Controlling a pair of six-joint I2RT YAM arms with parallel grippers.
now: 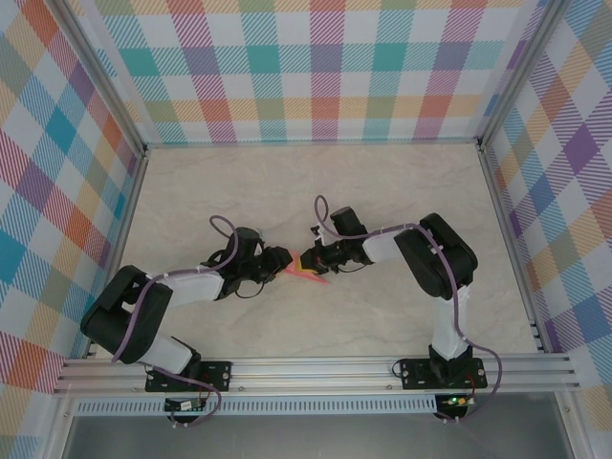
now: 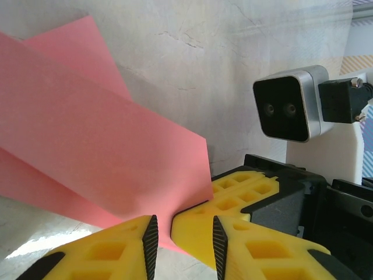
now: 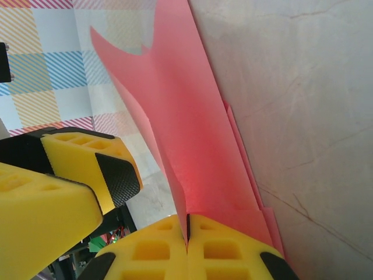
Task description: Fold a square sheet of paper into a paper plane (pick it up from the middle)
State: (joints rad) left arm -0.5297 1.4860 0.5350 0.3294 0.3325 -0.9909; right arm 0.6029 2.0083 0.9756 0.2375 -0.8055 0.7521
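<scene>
Right claw point(image 3: 187, 224) is pressed together on the folded pink sheet point(image 3: 192, 146) at mid-table point(image 3: 303, 116), the sheet's length running straight out from it. Left claw point(image 2: 180, 233) (jaws spread) is just short of one corner, the paper lying ahead and leftward.

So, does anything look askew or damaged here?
The folded pink paper, pinched in the right hand, has layers that do not line up: their edges step out beside the hand. I see no tear.

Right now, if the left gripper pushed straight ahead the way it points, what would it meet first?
Probably the pink paper, whose corner sits just ahead of the left gripper's open fingers, then the right gripper's shut tips pinching it.
</scene>
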